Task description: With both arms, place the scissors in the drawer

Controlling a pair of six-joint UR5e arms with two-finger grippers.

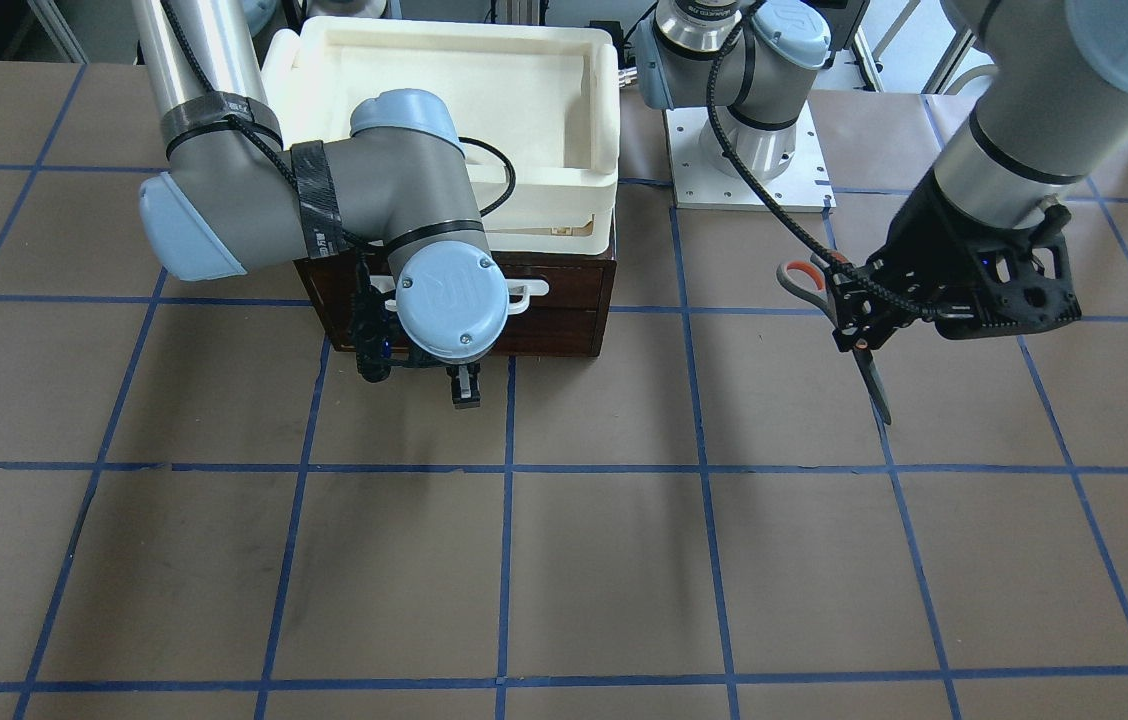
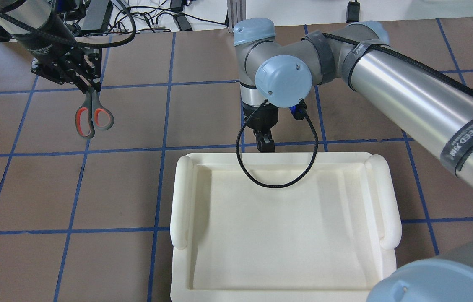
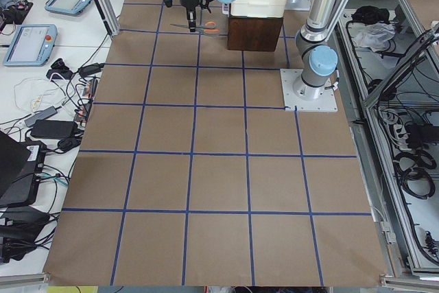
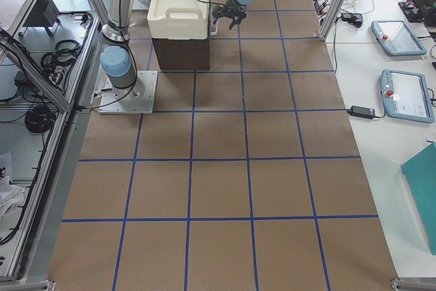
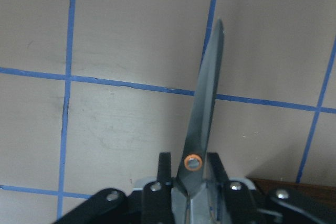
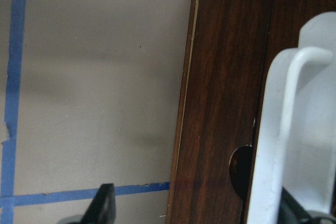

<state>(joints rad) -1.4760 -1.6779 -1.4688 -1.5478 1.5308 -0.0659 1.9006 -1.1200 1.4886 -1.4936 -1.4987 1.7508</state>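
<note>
My left gripper (image 1: pixel 854 315) is shut on the scissors (image 1: pixel 874 380) near their pivot and holds them above the table, well to the side of the drawer. The grey, orange-lined handles (image 2: pixel 93 115) stick out behind the fingers. The blades (image 5: pixel 207 93) are closed and point away from the left gripper (image 5: pixel 190 163). The dark brown drawer (image 1: pixel 564 300) is closed. My right gripper (image 1: pixel 464 382) is open in front of it. In the right wrist view the white bar handle (image 6: pixel 289 129) lies between the fingers, close to the right one.
A cream-white plastic tray (image 2: pixel 182 201) sits on top of the brown cabinet and hides the drawer from above. The right arm's cable (image 2: pixel 278 180) loops over the tray's rim. The left arm's base plate (image 1: pixel 749 160) stands beside the cabinet.
</note>
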